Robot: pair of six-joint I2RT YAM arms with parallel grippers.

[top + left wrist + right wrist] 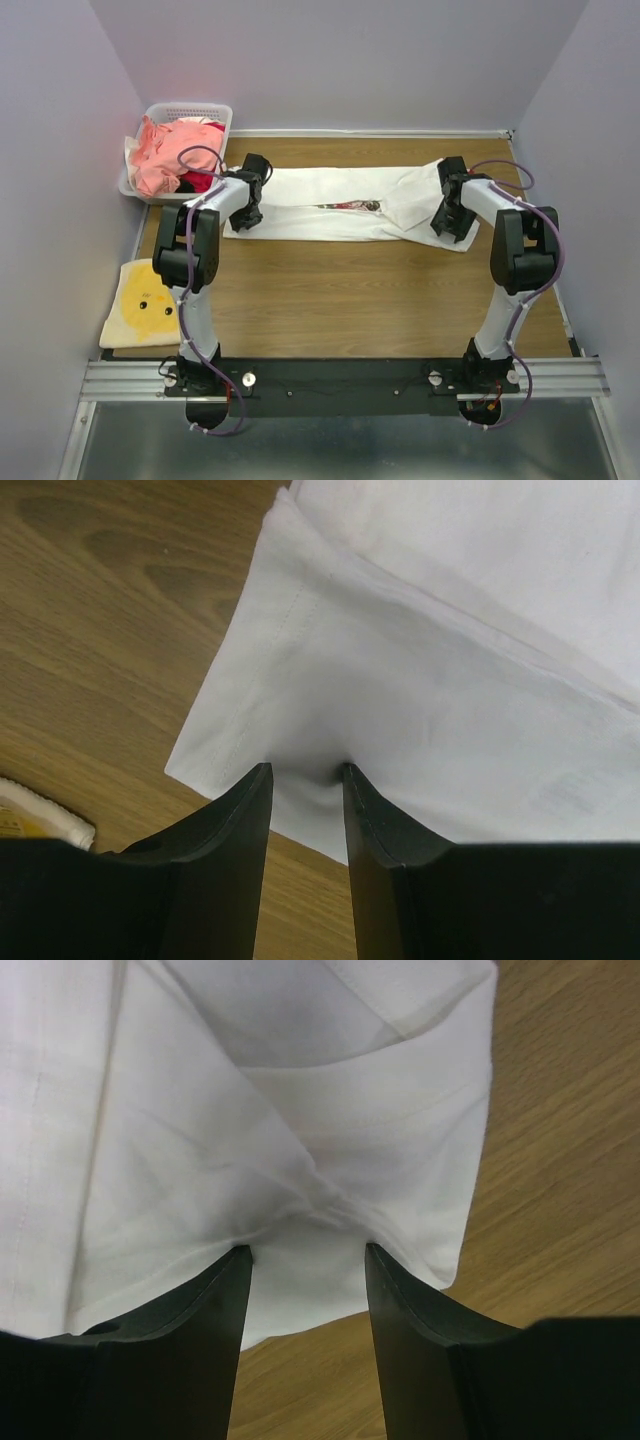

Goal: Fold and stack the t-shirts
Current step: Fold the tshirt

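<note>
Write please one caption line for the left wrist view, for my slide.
Left claw part open at the near edge of the folded white t-shirt on the wooden table.

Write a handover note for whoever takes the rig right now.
Left gripper: part open at the near left edge of the white t-shirt.
Right gripper: part open at its near right edge.
The white t-shirt lies across the table as a long narrow strip, partly folded.
Pink and red t-shirts sit heaped in the basket, unfolded.
A folded yellow garment lies at the near left.
Left: finish this fold, fold the rest, stack.
</note>
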